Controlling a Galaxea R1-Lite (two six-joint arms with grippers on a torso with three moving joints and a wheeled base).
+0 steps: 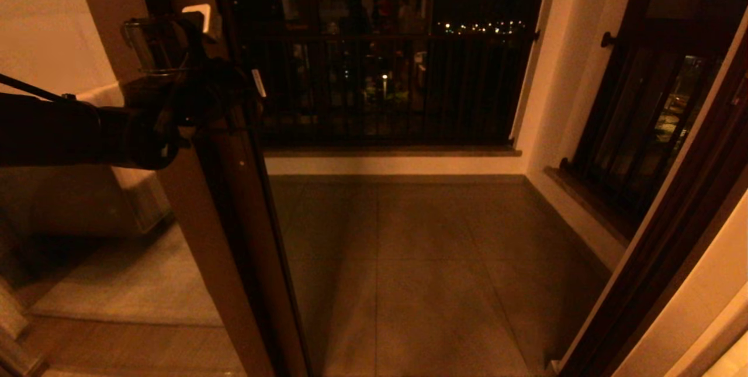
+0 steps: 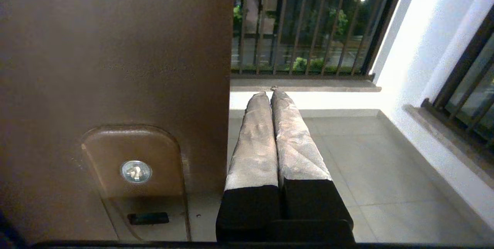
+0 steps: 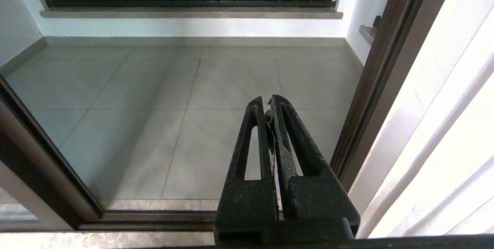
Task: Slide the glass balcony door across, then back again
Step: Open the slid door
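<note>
The glass balcony door [image 1: 234,207] stands at the left of the doorway, its brown stile leaning through the head view. In the left wrist view the stile [image 2: 115,48] fills one side, with the recessed handle plate and its screw [image 2: 135,171] close by. My left gripper [image 2: 270,94] is shut with nothing between its taped fingers [image 2: 254,144], right beside the stile's free edge. Whether it touches the edge I cannot tell. My left arm [image 1: 70,131] reaches across to the stile at chest height. My right gripper [image 3: 267,100] is shut and empty, hanging over the threshold.
Beyond the open doorway lies the tiled balcony floor [image 1: 421,260], bounded by a dark railing [image 1: 385,85] and a barred window [image 1: 643,125]. The brown door jamb [image 1: 672,231] and a pale curtain [image 3: 444,125] close the right side. The floor track [image 3: 154,218] runs along the threshold.
</note>
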